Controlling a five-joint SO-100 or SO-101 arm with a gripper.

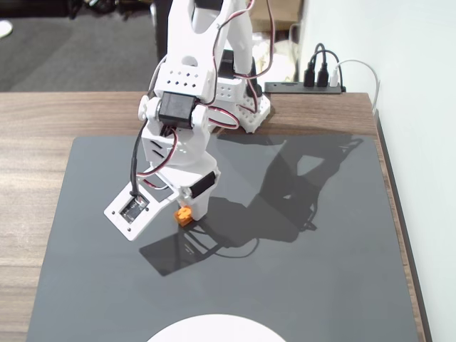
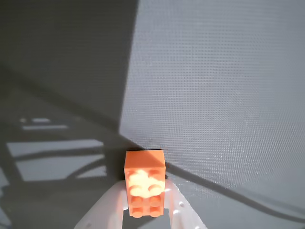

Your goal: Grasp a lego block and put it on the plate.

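Observation:
The orange lego block sits between the tips of my white gripper, low over the dark grey mat at its left middle. In the wrist view the block fills the gap between the two white fingers, studs facing the camera, and both fingers press its sides; the gripper is shut on it. I cannot tell whether the block touches the mat. The white plate shows only as an arc at the bottom edge of the fixed view, well in front of the gripper.
The dark grey mat covers most of the wooden table. The arm's base stands at the mat's far edge. A black power strip with cables lies at the back right, by the wall.

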